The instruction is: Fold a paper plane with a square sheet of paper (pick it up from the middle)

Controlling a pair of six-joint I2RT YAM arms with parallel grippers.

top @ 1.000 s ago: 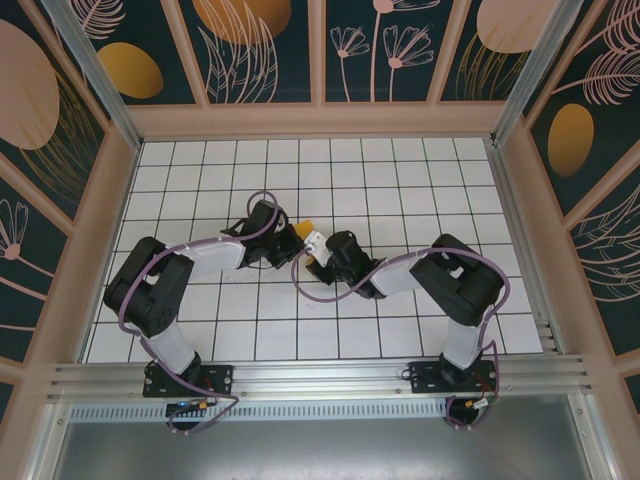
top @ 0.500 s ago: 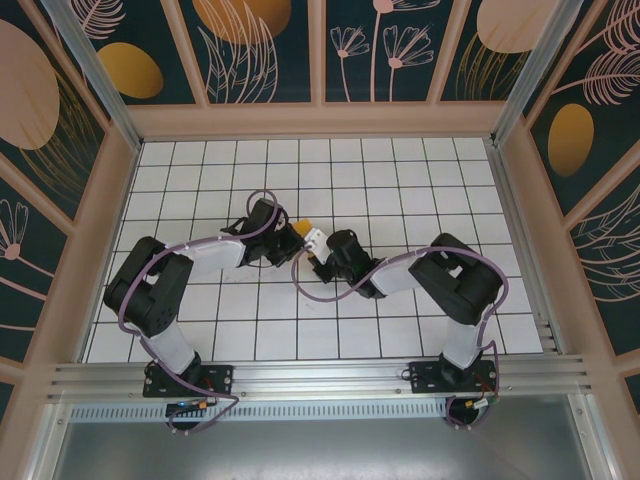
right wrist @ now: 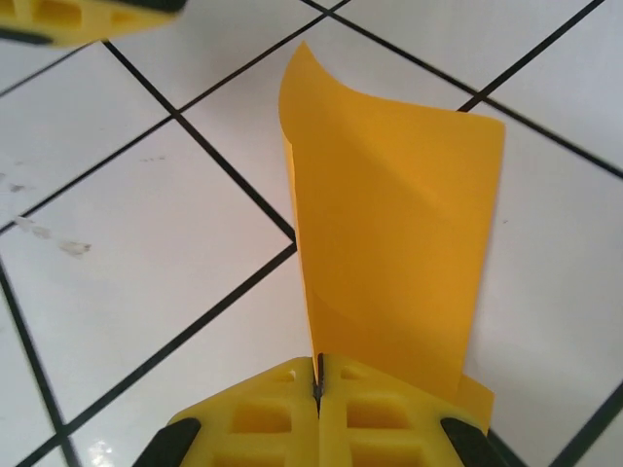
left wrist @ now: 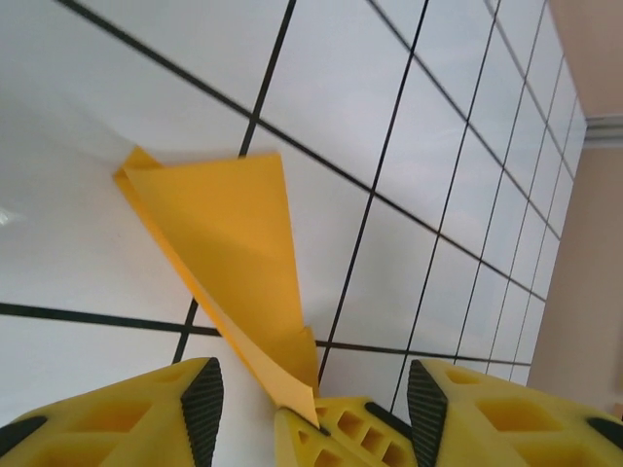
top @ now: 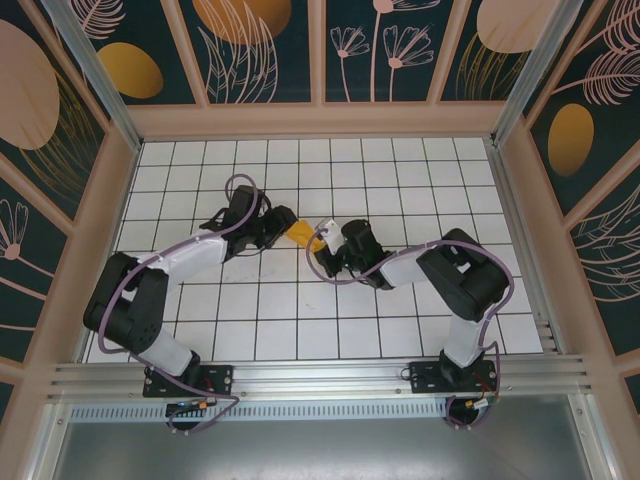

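Arms stretched inward; right end effector grasping paper, left end effector released.

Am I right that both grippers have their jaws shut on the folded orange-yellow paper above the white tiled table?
Not quite: in the left wrist view the jaws of the left gripper stand open, not closed on the folded orange-yellow paper. The right gripper does have its jaws shut on it above the white tiled table.
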